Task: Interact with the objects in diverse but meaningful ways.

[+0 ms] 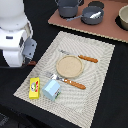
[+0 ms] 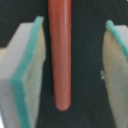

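In the wrist view a reddish-brown handle (image 2: 60,55) runs between my gripper's (image 2: 75,70) two teal-edged pads (image 2: 22,70), with a gap on each side. The gripper is open and touches nothing. In the exterior view the arm (image 1: 15,40) hangs over the left edge of the woven placemat (image 1: 95,95), and only a tip of the handle (image 1: 32,63) shows beside it. The frying pan's bowl is hidden. A yellow rectangular box (image 1: 34,88) and a pale blue carton (image 1: 51,90) stand at the mat's near corner. The white-and-blue tube is out of view.
A round wooden plate (image 1: 68,65) lies mid-mat, with an orange-handled knife (image 1: 80,57) behind it and an orange-handled fork (image 1: 67,80) in front. A brown board (image 1: 107,30) at the back holds grey pots (image 1: 68,7) and a pan (image 1: 92,15).
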Motion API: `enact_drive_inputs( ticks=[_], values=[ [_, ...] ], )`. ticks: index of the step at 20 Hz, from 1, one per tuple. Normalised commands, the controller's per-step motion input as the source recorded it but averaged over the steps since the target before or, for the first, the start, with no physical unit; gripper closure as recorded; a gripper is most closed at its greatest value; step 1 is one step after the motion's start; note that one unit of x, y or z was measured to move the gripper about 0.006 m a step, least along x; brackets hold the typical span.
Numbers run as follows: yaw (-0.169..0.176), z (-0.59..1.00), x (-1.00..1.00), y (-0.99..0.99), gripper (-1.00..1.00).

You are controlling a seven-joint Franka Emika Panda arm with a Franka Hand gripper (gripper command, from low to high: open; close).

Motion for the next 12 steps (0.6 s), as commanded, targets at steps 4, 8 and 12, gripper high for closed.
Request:
enact_drive_inputs(
  ticks=[4,8,12],
  values=[
    [0.055,-0.31,-0.14,-0.01,-1.0],
    [0.059,-0.56,-0.2,-0.1,-1.0],
    [0.059,-0.67,-0.21,-0.14,-1.0]
  ],
)
